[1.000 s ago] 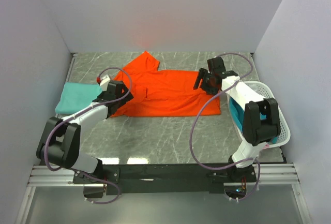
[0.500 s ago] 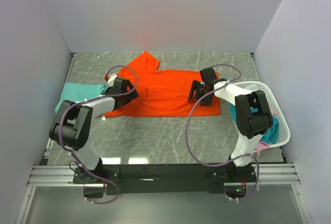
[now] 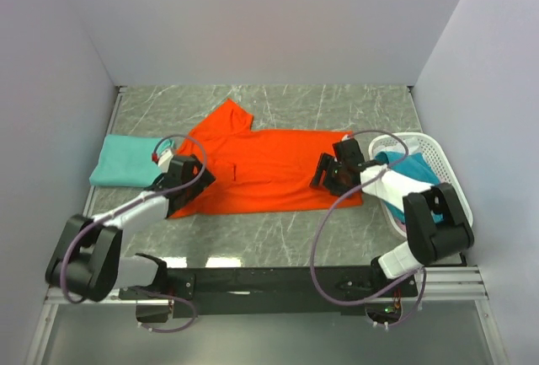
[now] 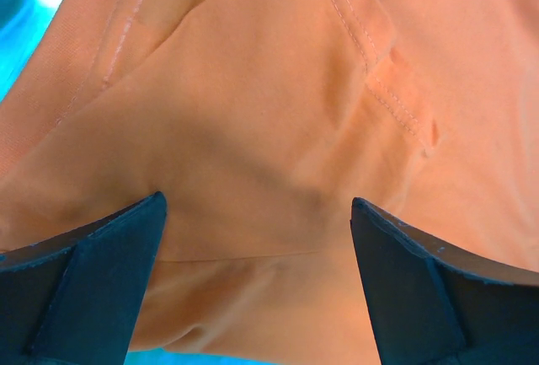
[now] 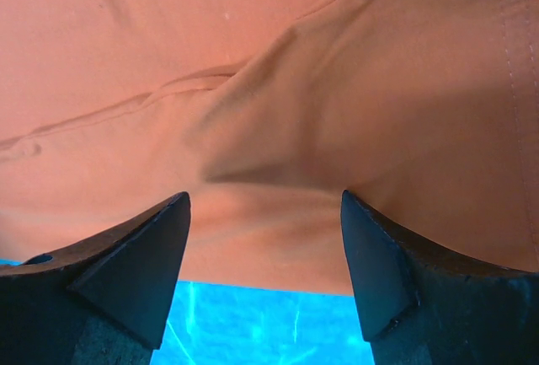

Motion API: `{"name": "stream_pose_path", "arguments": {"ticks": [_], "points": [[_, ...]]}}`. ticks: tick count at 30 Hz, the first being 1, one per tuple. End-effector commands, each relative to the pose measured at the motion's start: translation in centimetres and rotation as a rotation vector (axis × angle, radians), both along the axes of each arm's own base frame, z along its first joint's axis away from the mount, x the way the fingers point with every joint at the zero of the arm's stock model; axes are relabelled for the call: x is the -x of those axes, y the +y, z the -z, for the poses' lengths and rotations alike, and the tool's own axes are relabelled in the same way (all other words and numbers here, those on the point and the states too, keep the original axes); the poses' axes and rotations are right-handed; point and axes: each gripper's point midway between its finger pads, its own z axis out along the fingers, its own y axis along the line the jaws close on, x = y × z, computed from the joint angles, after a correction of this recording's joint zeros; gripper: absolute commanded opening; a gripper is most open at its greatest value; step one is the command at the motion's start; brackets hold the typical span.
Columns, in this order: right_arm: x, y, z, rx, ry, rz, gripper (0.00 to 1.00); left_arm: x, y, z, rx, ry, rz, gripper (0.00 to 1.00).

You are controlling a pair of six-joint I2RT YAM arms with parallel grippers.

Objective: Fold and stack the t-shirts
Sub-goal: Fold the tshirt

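Note:
The orange-red t-shirt [image 3: 269, 167] lies spread flat across the middle of the table, one sleeve pointing to the far left. My left gripper [image 3: 187, 181] is open and low over the shirt's near left part; its dark fingers [image 4: 93, 272] straddle bunched orange cloth [image 4: 269, 112]. My right gripper [image 3: 330, 175] is open and low over the shirt's near right edge, with orange cloth [image 5: 253, 87] between its fingers [image 5: 135, 264]. A folded teal t-shirt [image 3: 126, 161] lies at the left. Another teal shirt [image 3: 404, 161] sits in the basket. No pink shirt shows.
The white lattice basket [image 3: 396, 137] stands at the right, close to my right arm. The grey marble table [image 3: 278, 234] is walled on three sides by white panels. The arms' bases sit at the near edge.
Both grippers have moved toward the near edge, and the orange shirt has shifted nearer with them. The right arm has drawn back beside the basket.

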Motion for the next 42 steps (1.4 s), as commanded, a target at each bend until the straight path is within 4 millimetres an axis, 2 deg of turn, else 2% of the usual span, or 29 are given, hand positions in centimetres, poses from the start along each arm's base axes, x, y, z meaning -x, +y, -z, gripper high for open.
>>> {"name": "stream_pose_path", "arguments": {"ticks": [1, 4, 5, 7, 10, 14, 16, 20, 24, 30, 33, 36, 42], "points": [[6.4, -1.9, 3.3, 0.085, 0.174, 0.032, 0.79, 6.1, 0.9, 3.6, 0.021, 0.18, -0.052, 0.99], [8.7, -1.8, 3.9, 0.088, 0.197, 0.028, 0.79, 8.4, 1.0, 4.2, 0.044, 0.216, -0.08, 1.0], [9.1, -1.4, 3.7, 0.078, 0.189, 0.025, 0.79, 9.6, 1.6, 4.7, 0.027, 0.249, -0.104, 0.99], [10.1, -1.0, 3.5, 0.044, 0.191, 0.023, 0.79, 10.4, 1.4, 4.8, 0.042, 0.27, -0.108, 1.0], [11.5, -0.9, 3.2, 0.042, 0.182, 0.02, 0.79, 10.6, 0.2, 4.4, 0.1, 0.265, -0.101, 1.0], [13.3, -1.5, 3.5, 0.039, 0.189, 0.037, 0.79, 11.5, -0.1, 4.1, 0.091, 0.296, -0.145, 0.99], [14.1, -1.2, 3.3, 0.002, 0.186, 0.033, 0.79, 12.0, -0.3, 4.3, 0.092, 0.31, -0.154, 1.0], [15.5, -1.2, 3.0, -0.013, 0.194, 0.026, 0.8, 11.7, -0.2, 4.0, 0.072, 0.322, -0.162, 0.99], [16.3, -1.3, 2.5, -0.034, 0.189, 0.049, 0.8, 11.7, -0.3, 3.9, 0.047, 0.348, -0.189, 1.0], [16.4, -2.1, 1.4, -0.006, 0.164, 0.062, 0.8, 12.5, -0.3, 3.4, -0.017, 0.384, -0.276, 0.99], [16.5, -2.3, 1.5, 0.005, 0.168, 0.059, 0.8, 13.7, 1.2, 3.4, -0.091, 0.421, -0.359, 0.99], [16.4, -1.8, 1.8, -0.017, 0.176, 0.044, 0.8, 14.3, 1.0, 3.8, -0.067, 0.435, -0.366, 1.0], [16.7, -1.7, 1.8, -0.017, 0.192, 0.023, 0.8, 15.0, 1.5, 3.3, -0.019, 0.409, -0.413, 0.99]]}}
